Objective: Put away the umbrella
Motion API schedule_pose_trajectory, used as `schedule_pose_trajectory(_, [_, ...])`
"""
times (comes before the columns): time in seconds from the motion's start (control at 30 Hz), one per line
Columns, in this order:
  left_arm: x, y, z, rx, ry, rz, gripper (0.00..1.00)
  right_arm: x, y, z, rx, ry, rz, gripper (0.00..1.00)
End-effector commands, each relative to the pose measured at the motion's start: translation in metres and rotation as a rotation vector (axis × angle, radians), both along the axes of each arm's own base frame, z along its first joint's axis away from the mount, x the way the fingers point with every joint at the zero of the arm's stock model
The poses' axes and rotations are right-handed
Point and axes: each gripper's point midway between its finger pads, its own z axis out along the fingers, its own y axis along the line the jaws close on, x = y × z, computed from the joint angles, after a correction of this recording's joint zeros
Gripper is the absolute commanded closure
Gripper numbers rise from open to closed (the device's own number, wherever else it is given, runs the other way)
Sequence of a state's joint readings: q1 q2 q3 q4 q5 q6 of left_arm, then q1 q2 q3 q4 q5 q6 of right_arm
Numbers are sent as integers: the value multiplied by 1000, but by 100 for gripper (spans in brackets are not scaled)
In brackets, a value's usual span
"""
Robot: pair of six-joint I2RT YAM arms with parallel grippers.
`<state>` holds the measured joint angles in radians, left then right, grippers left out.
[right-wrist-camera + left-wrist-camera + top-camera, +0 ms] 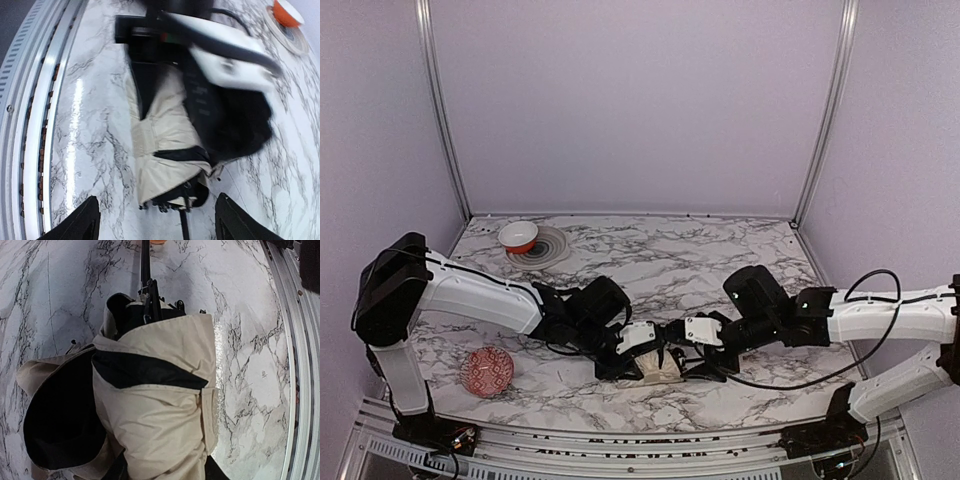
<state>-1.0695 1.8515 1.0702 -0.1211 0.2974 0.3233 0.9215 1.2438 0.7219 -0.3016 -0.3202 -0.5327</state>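
The umbrella (660, 368) lies folded on the marble table near the front edge, a bundle of cream-beige fabric with black lining. In the left wrist view the umbrella (160, 390) fills the frame and its thin black shaft (146, 265) points away. My left gripper (165, 472) is shut on the fabric bundle, with only its dark fingers (119, 471) showing at the bottom edge. My right gripper (159, 222) stands wide open just off the shaft end of the umbrella (162, 135). The shaft (183, 227) runs between its jaws without touching them.
A red patterned bowl (487, 372) sits at the front left. A red bowl (518, 236) with a white inside rests on a round grey plate (552, 252) at the back left. A metal rail (620, 440) runs along the near table edge.
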Motion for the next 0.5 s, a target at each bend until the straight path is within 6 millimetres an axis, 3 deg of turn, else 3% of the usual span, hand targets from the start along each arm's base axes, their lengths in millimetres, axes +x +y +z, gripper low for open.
schedule_pose_trajectory(0.0, [-58, 74, -77, 350, 340, 12, 80, -11, 17, -2, -34, -306, 131, 23])
schedule_pose_trajectory(0.2, [-67, 73, -79, 357, 437, 3, 83, -1, 32, -10, -56, -433, 129, 17])
schedule_pose_trajectory(0.47, [-68, 75, -82, 368, 489, 16, 83, -5, 30, -60, -194, -414, 239, 16])
